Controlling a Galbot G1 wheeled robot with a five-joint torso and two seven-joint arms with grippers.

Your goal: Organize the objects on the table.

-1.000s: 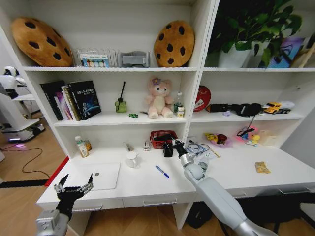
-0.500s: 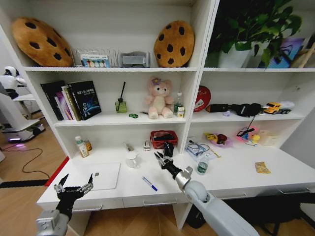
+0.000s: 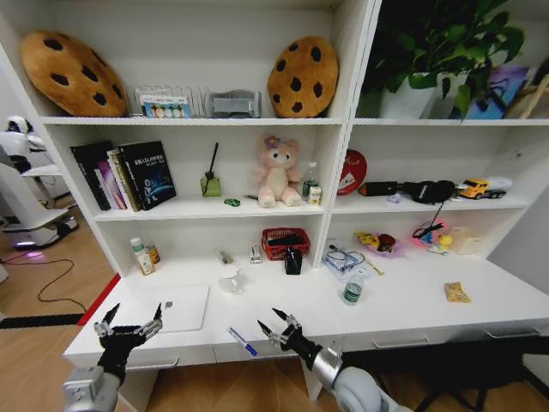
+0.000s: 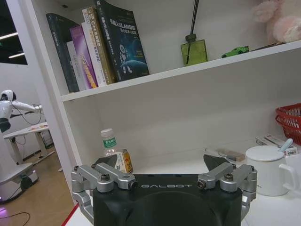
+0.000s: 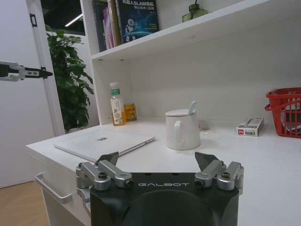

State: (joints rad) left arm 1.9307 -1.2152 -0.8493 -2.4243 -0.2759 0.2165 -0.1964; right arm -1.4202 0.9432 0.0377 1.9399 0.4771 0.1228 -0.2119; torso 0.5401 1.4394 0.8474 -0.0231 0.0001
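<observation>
You have most of the tidying left: on the table [image 3: 403, 313] the laptop [image 3: 176, 306] lies near the left end, a blue pen [image 3: 242, 341] sits at the near edge, the small bottle [image 3: 352, 292] stands right of centre and the yellow packet [image 3: 457, 293] lies far right. Your right gripper [image 3: 279, 328] hovers at the near edge just right of the pen, jaws apart and empty. Your left gripper [image 3: 129, 330] waits low by the left corner, jaws also apart
</observation>
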